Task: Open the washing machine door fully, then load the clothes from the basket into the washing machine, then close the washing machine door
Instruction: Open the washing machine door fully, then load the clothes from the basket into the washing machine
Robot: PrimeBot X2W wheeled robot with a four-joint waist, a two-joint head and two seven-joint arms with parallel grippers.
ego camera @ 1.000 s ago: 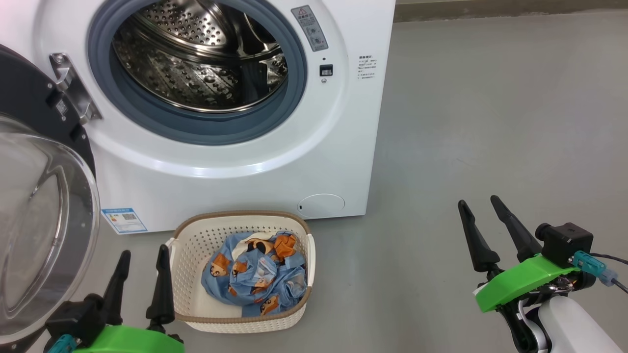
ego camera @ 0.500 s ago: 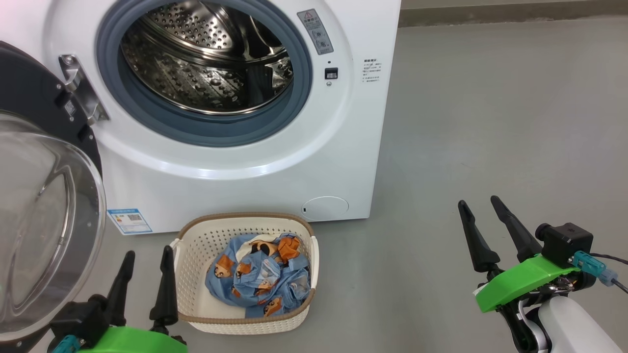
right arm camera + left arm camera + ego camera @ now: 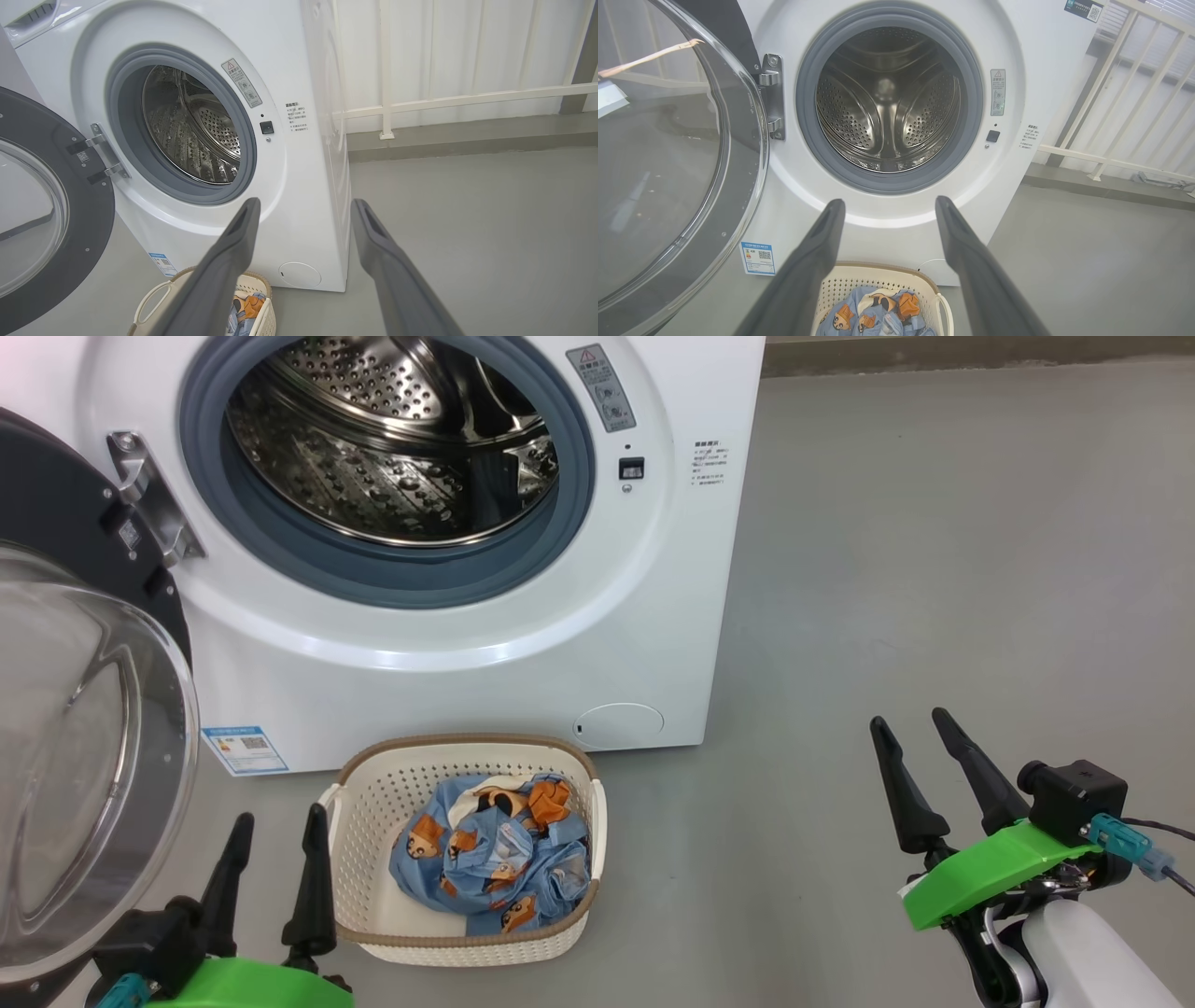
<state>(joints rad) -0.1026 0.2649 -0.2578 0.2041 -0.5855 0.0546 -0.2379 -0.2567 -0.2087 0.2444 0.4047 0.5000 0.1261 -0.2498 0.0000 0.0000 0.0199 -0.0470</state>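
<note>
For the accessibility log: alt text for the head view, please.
White washing machine, its door swung open to the left, drum empty; the basket of clothes sits on the floor before it. Both end effectors are open: left end effector beside the basket, right end effector over the floor.

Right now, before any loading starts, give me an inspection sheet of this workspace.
Surface: grey floor, with the basket standing on it in front of the washing machine.
Job's things: washing machine door swung open to the left; no laundry seen in the drum; clothes bunched in the basket.
Clutter: nothing seen.
End effectors: left end effector open, holding nothing, beside the basket's left side; right end effector open, holding nothing, over the floor to the machine's right.
Cables: dark cable running from a teal connector at the right wrist.
Surroundings: white railing beyond the machine; blue label sticker on its lower left front.
</note>
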